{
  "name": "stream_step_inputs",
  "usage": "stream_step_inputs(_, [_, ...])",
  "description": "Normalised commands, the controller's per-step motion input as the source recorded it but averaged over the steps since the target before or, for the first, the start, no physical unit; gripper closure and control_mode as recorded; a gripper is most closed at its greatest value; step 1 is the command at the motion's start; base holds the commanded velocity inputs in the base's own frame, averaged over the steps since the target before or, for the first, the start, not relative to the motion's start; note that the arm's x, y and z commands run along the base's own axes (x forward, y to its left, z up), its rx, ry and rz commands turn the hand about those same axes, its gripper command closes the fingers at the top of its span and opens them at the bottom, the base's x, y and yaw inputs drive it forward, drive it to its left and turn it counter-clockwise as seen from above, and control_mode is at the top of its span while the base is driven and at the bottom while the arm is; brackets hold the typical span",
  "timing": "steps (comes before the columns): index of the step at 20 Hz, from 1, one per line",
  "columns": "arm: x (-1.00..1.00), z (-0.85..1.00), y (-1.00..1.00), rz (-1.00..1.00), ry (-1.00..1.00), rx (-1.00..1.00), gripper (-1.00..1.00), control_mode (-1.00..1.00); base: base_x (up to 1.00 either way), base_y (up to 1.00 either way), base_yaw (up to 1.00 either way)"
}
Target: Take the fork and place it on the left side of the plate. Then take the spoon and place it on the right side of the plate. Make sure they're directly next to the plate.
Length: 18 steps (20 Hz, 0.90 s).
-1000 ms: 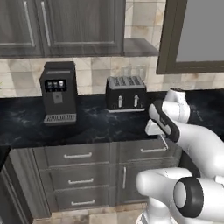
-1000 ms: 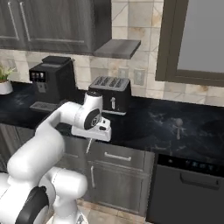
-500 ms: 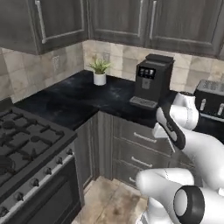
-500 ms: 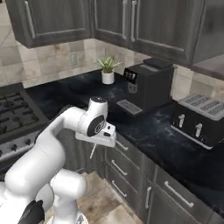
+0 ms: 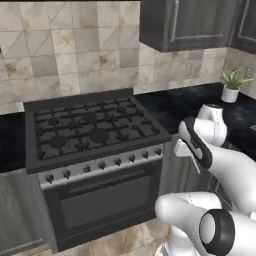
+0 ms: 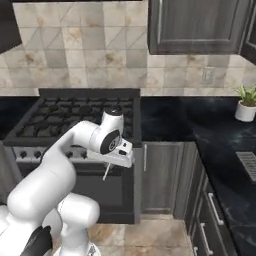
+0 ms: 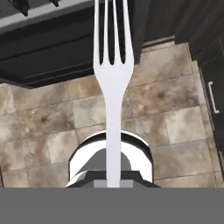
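Tiled floor [image 7: 175, 127], claw [image 6: 111, 162] seemingly gripping fork [image 7: 111, 87]

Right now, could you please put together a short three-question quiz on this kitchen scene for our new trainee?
1. True or false: the two-finger gripper is shut on the slim light-silver metal fork.
2. Multiple choice: in the hand view, what lies below the fork's tines? A) the black countertop B) the brown stone-tile floor C) a white plate
3. Fill in: in the base views, the appliance in front of the robot is a black gas ____ with an oven beneath.

Key: 1 true; 2 B; 3 stove. The small potted plant on the black countertop is a distractor.
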Motion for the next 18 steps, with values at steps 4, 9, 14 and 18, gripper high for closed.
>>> stream_step_inputs(4, [0.00, 0.00, 0.00, 0.00, 0.00, 0.00, 1.00, 1.00, -0.11, 0.00, 1.00])
stream_step_inputs(9, [0.00, 0.00, 0.00, 0.00, 0.00, 0.00, 1.00, 1.00, -0.08, 0.00, 1.00])
stream_step_inputs(14, [0.00, 0.00, 0.00, 0.00, 0.00, 0.00, 1.00, 1.00, -0.07, 0.00, 1.00])
stream_step_inputs(18, [0.00, 0.00, 0.00, 0.00, 0.00, 0.00, 1.00, 1.00, -0.06, 0.00, 1.00])
